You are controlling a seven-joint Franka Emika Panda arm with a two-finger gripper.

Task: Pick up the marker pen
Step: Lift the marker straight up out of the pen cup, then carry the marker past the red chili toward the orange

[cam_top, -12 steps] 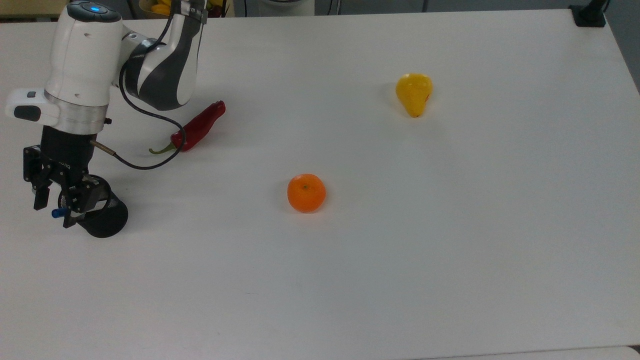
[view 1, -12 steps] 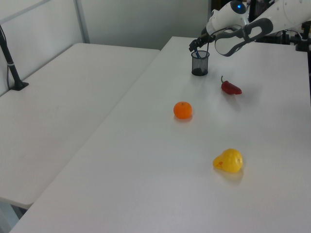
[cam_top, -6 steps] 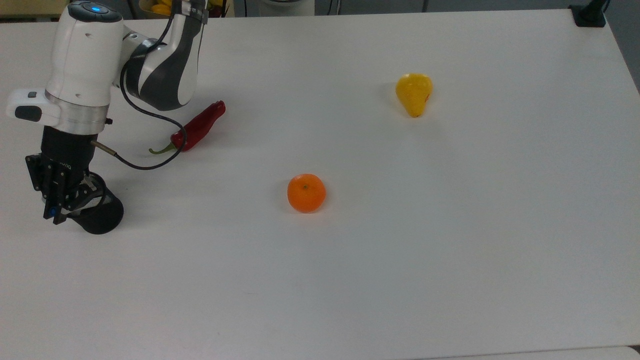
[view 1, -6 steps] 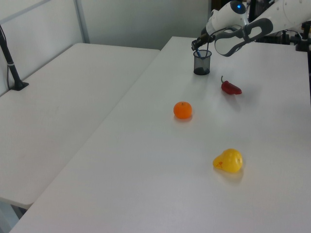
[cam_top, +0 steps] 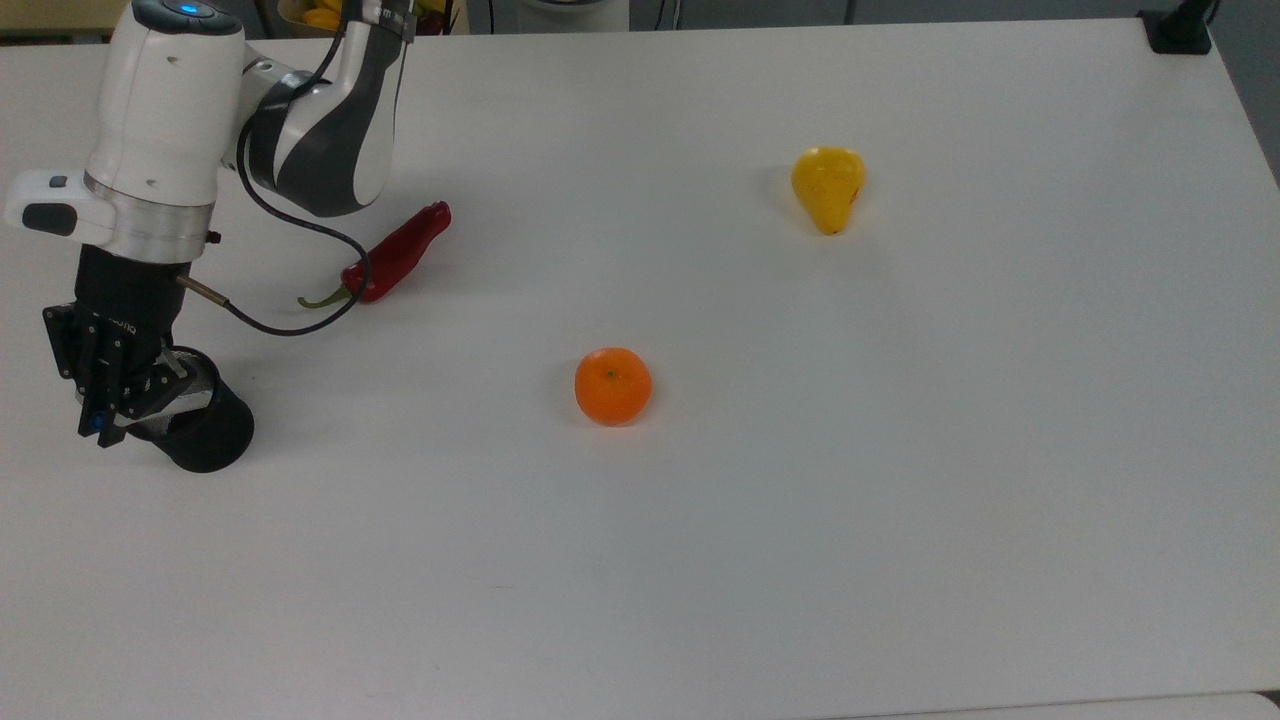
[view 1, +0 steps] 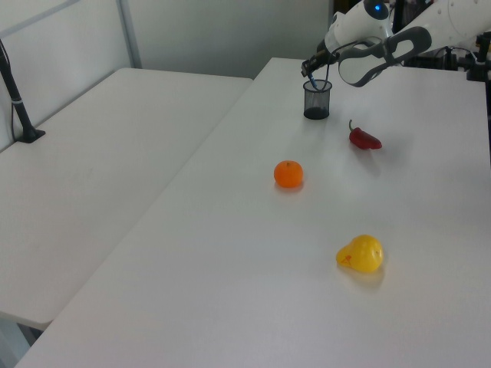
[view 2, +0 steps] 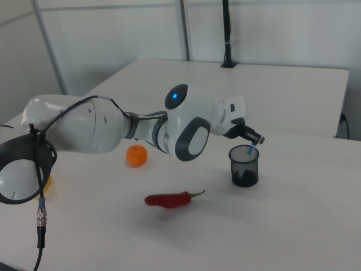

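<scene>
The marker pen (view 2: 251,151) stands tilted in a black mesh cup (view 2: 244,167), its white barrel down inside and its blue end on top. My gripper (view 2: 255,141) is just above the cup's rim, shut on that blue end. In the top view the gripper (cam_top: 102,425) hangs at the table's left over the cup (cam_top: 210,435), and a spot of the pen's blue (cam_top: 96,424) shows between the fingers. In the left view the cup (view 1: 316,100) is at the far end of the table, with the gripper (view 1: 310,70) over it.
A red chilli (cam_top: 397,254) lies behind the cup in the top view, with the arm's black cable (cam_top: 285,331) looping near it. An orange (cam_top: 612,385) sits mid-table and a yellow pear (cam_top: 828,187) farther right. A second table (view 1: 100,153) adjoins in the left view.
The fingers, spread around the pen's blue end a second ago, have closed on it. The hand then shifted slightly towards the top view's left and the cup moved a little the other way.
</scene>
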